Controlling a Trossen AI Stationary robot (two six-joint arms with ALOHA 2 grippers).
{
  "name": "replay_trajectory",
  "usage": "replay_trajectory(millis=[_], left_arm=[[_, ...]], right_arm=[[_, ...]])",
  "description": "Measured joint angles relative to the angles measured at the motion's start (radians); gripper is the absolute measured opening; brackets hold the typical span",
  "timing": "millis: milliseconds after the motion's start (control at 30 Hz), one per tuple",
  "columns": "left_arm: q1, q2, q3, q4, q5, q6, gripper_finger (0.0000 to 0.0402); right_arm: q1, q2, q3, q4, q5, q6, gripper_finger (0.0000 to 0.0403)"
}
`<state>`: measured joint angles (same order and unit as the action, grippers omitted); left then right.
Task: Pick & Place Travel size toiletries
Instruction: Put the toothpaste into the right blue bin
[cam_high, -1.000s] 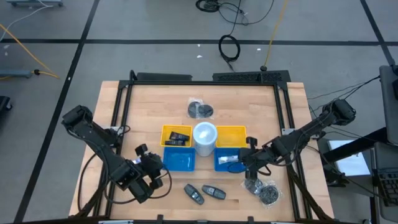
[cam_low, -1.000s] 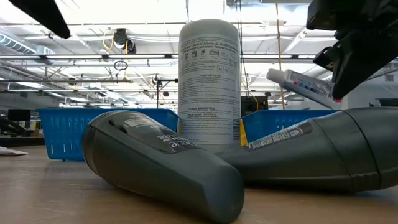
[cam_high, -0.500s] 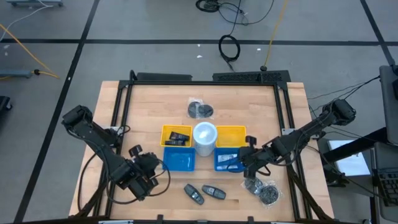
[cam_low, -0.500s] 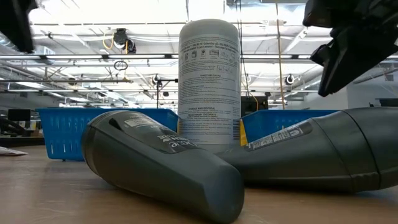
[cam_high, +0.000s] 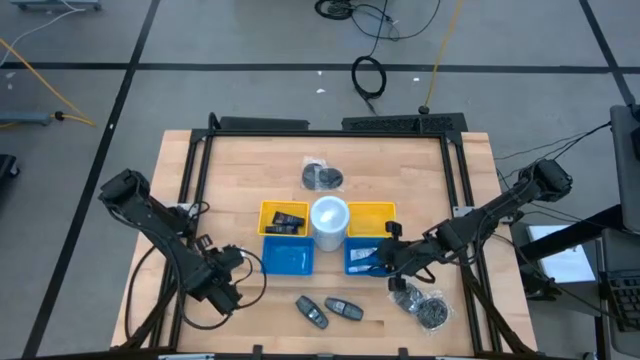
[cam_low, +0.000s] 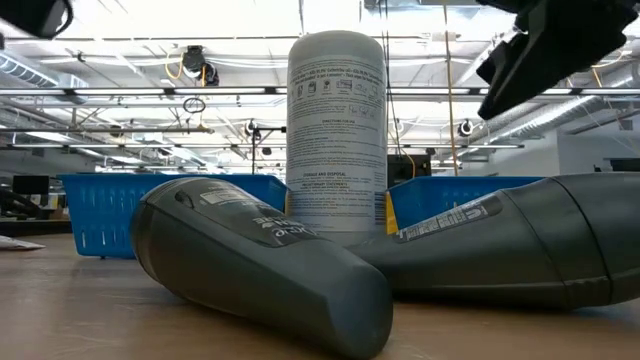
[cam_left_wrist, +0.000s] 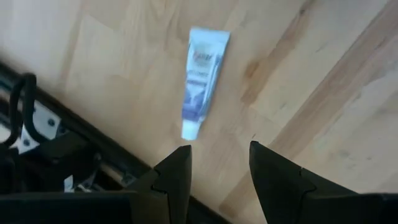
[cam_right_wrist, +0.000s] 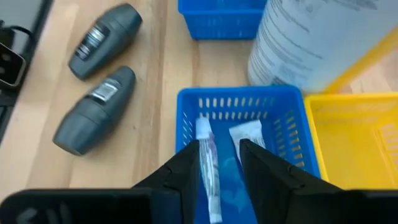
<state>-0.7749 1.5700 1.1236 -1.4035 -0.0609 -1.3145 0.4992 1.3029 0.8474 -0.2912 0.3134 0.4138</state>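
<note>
One white tube with blue print (cam_left_wrist: 202, 81) lies flat on the wood near the table's left rail. My left gripper (cam_left_wrist: 217, 168) hangs over it, pointing steeply down, open, the tube's cap end just beyond its fingertips. Two more tubes (cam_right_wrist: 208, 168) (cam_right_wrist: 249, 134) lie in the right blue basket (cam_right_wrist: 292, 99). My right gripper (cam_right_wrist: 219, 155) hovers open above that basket (cam_high: 365, 258), slanting down, with nothing between its fingers. In the high view the left gripper (cam_high: 222, 285) is at the near left and the right gripper (cam_high: 383, 258) is right of centre.
Two grey oblong bottles (cam_high: 312, 312) (cam_high: 343, 309) lie near the front edge. A tall white canister (cam_high: 329, 220) stands between two yellow baskets (cam_high: 284, 218) (cam_high: 372, 218). A second blue basket (cam_high: 287, 258) sits left of centre. Bags of metal bits (cam_high: 425, 305) (cam_high: 322, 177) lie near right and far centre.
My right gripper has let go of the tube it held over the right blue basket; the tube has gone from the low view, and the gripper has tipped up a little. My left gripper has swung toward the table's left edge and tipped steeply down.
</note>
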Motion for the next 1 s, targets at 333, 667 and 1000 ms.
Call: replay_trajectory(millis=[333, 667, 1000], left_arm=[[0.0, -0.09, -0.162, 0.111, 0.062, 0.008, 0.0156], [0.0, -0.291, -0.364, 0.306, 0.067, -0.002, 0.0156], [0.037, -0.308, -0.482, 0.433, 0.095, 0.109, 0.0156]], right_arm=[[0.022, 0.0, 0.0, 0.04, -0.003, -0.015, 0.0114], [0.053, 0.0, 0.0, 0.04, -0.002, -0.013, 0.0112], [0.053, 0.0, 0.0, 0.04, -0.002, -0.011, 0.0112]])
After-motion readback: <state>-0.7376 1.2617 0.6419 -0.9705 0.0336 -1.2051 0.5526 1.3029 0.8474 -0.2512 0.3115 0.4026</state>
